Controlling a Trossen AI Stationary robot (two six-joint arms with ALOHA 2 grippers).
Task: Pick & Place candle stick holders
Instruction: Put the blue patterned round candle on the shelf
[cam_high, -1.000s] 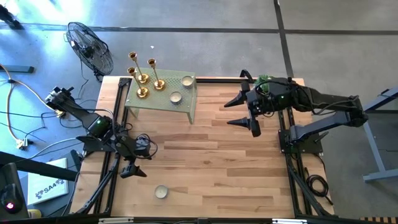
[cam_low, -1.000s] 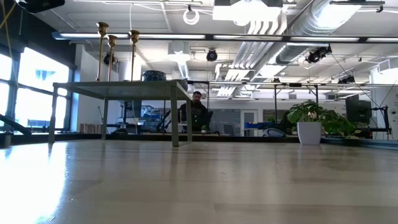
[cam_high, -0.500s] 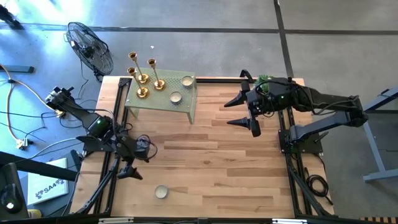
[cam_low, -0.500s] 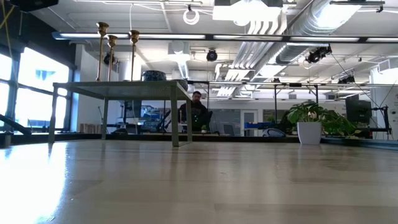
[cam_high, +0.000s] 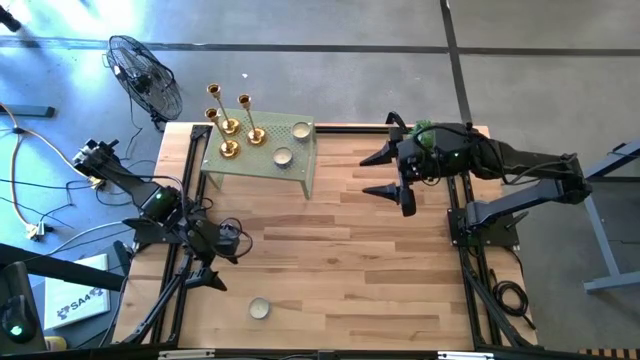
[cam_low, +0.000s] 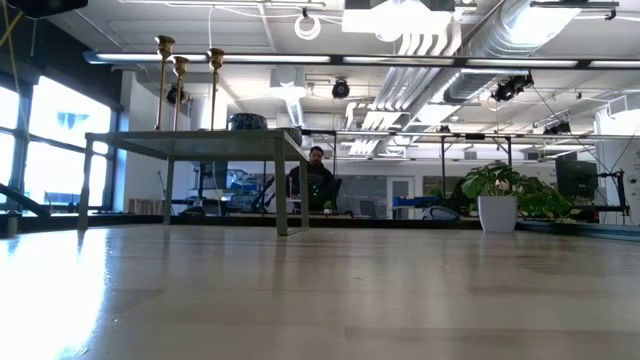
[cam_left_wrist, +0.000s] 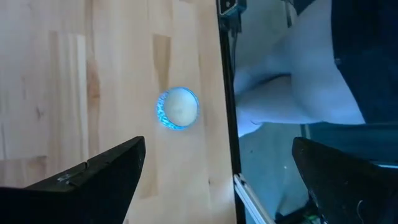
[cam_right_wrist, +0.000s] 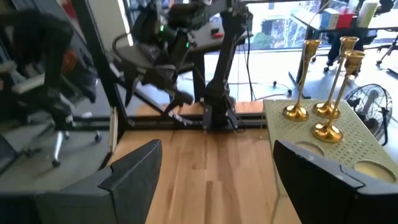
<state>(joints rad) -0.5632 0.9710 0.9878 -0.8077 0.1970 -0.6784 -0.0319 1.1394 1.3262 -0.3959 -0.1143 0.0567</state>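
Note:
Three gold candle stick holders (cam_high: 237, 130) of differing heights stand upright on their round bases at the left end of a small green perforated stand (cam_high: 300, 172), at the table's far left. The right wrist view shows the holders (cam_right_wrist: 320, 115) too, and their cups (cam_low: 180, 55) rise above the stand in the low view. My right gripper (cam_high: 364, 175) hovers open to the right of the stand, pointing at it, and shows as (cam_right_wrist: 217, 149) in its wrist view. My left gripper (cam_high: 205, 262) hangs open at the near left, up and to the left of a tealight (cam_left_wrist: 177, 107), with nothing between its fingers (cam_left_wrist: 219, 149).
Two tealights (cam_high: 291, 143) lie on the stand's right half, and one tealight (cam_high: 260, 308) lies near the table's front edge. Black frame rails (cam_high: 462, 250) run along the table's sides. A fan (cam_high: 145, 75) stands off the far-left corner. Bare wood lies between the arms.
My left gripper has swung a little toward the table's near edge, staying open. The candle stick holders and the tealights have kept still.

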